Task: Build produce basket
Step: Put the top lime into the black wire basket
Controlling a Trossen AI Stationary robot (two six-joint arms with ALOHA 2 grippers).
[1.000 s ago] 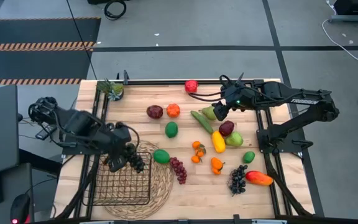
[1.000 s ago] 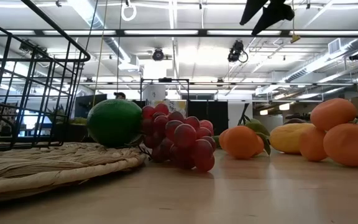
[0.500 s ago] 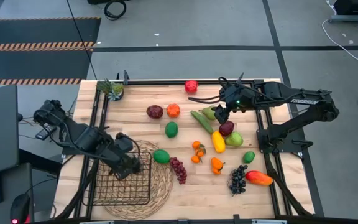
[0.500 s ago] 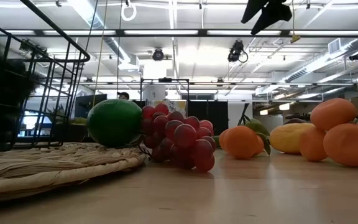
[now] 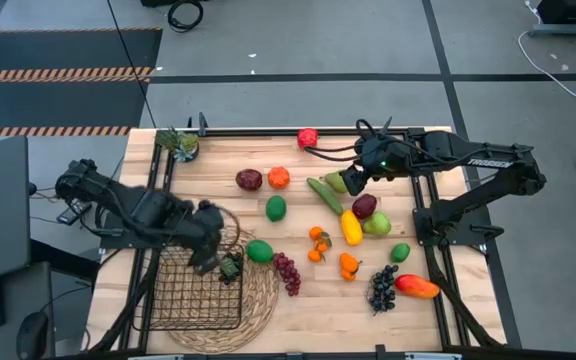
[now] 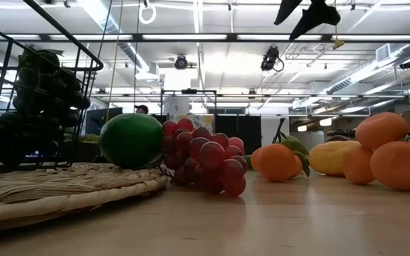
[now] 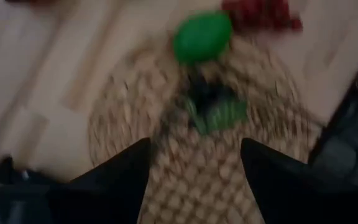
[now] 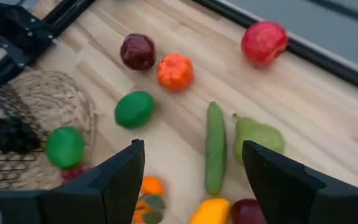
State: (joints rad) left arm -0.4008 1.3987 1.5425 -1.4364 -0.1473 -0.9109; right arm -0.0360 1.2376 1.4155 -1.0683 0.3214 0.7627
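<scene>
Step in hand, I judge: dropping dark grapes into basket. Bunch sits at basket's far-right corner, on straw mat.

L gripper just above it, fingers apart in wrist view, nothing between.

R gripper hovers by pear, 1 o'clock from table centre, fingers apart, empty.

Next, my call: R closes on a fruit, L clears basket.

L wrist view blurred; can't tell if grapes have settled.

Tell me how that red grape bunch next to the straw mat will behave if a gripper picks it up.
The red grape bunch looks lumpy, so the fingers would probably catch between berries rather than slip. It lies long and loose on the table, so its tail may droop. Pushed, it likely drags instead of rolling, unlike the round green lime beside it.
</scene>
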